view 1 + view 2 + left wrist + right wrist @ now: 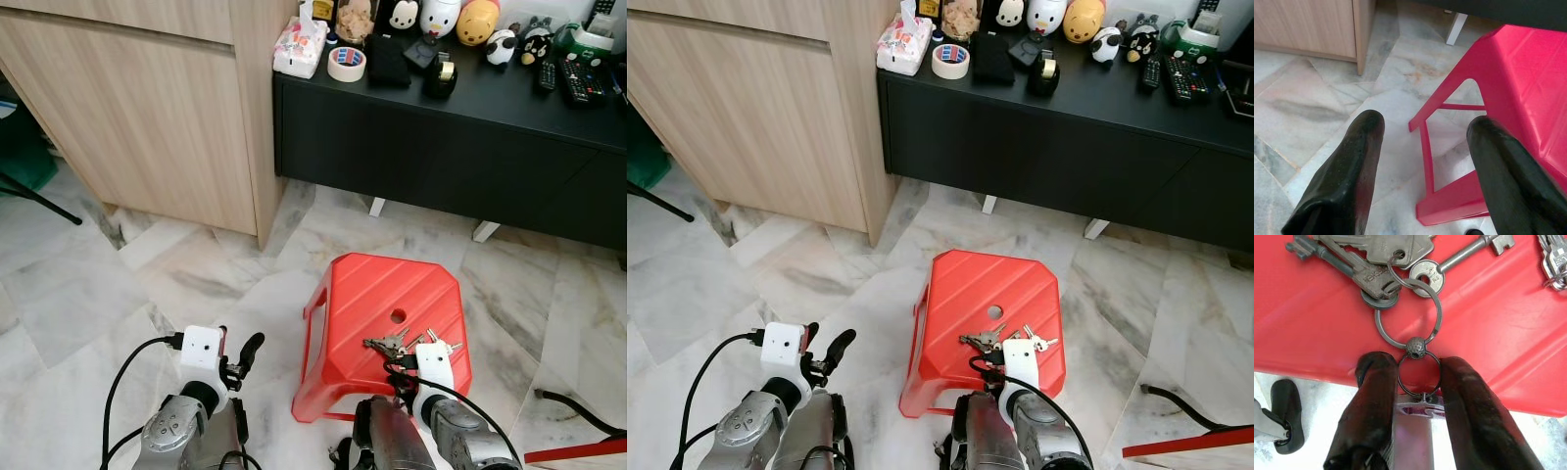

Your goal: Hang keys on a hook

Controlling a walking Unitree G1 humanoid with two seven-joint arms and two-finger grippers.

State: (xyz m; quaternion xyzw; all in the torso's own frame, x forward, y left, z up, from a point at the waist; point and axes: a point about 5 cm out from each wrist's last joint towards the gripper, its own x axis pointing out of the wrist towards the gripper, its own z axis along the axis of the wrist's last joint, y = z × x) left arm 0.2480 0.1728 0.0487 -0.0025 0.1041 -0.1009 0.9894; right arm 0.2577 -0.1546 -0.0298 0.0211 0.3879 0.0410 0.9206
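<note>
Open marble floor (118, 294) left of red stool (372, 294); black cabinet (441, 147) blocks beyond

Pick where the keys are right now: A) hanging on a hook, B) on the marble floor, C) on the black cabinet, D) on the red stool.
D: the keys lie on the red stool, with the right claw closing around their small ring.

The keys (397, 344) are laid on the stool's (367, 294) near edge, with a cabinet (460, 147) seemingly well behind.
</note>
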